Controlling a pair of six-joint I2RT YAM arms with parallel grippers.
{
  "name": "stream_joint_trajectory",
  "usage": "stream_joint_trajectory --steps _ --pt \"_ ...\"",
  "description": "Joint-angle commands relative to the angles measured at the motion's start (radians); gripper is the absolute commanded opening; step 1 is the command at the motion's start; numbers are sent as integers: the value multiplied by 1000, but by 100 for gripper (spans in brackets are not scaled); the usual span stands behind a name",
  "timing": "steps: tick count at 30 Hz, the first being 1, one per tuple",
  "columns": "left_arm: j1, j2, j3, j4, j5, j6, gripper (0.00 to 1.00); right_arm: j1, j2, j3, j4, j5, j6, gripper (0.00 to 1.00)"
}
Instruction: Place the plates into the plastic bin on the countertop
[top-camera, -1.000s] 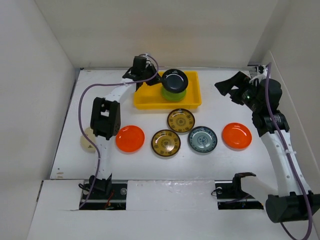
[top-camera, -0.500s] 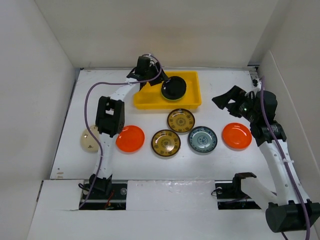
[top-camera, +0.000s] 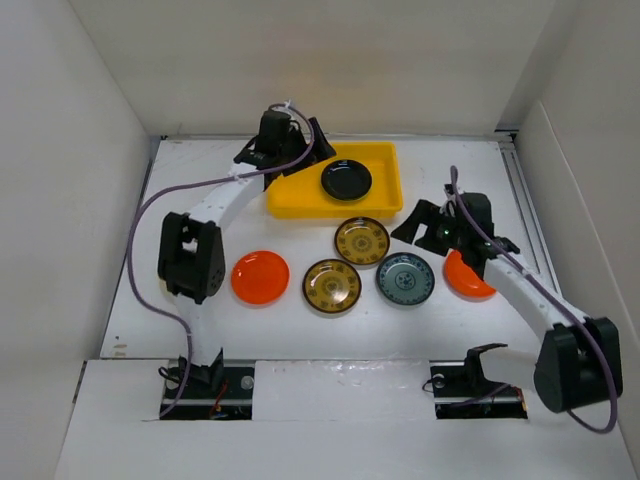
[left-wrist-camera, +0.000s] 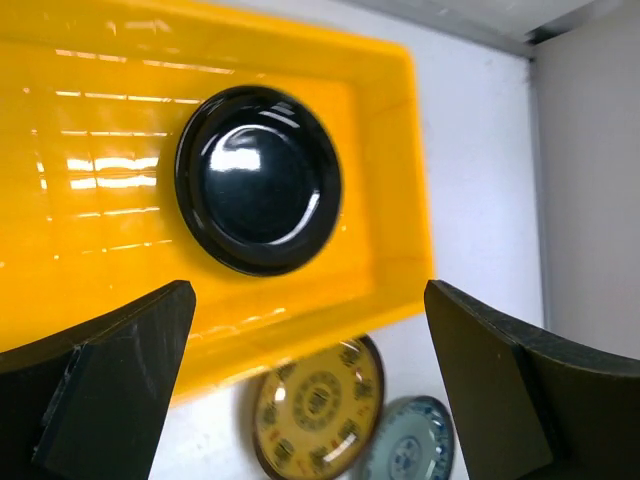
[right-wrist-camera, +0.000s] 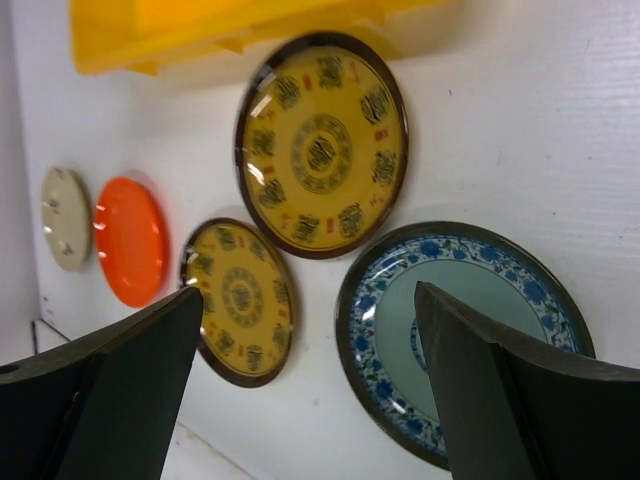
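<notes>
Top: black plate flat in plastic bin; blue-grey plate on counter.
Left wrist: left gripper spread wide, empty, above bin.
Right wrist: right gripper apart, empty, over blue-grey plate.
Probably rigid, glossy, slippery, breakable; best pinched at rim.

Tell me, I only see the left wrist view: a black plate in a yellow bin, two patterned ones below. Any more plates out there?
Observer: Yes. An orange plate lies left of a second gold plate.
Operator: Any others?
Observer: A second orange plate, partly under the right arm.
Operator: What is that arm doing?
Observer: Its right gripper is open, close to the blue plate.
</notes>
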Motion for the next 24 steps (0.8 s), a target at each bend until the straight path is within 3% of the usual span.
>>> stream_joint_trajectory --steps 1,3,12,22,24 --pt "-10 -229 -35 -56 -108 21 100 46 96 4 145 -8 -51 92" --pt "-10 -286 -51 -109 -192 21 100 60 173 15 159 2 -62 85" --pt "35 -638 -295 -193 -339 30 100 97 383 111 200 100 -62 81" --pt "35 -728 -418 -202 -342 19 100 106 434 191 200 132 -62 81" --pt "35 -728 -418 -213 -342 19 100 106 494 225 173 123 -83 75"
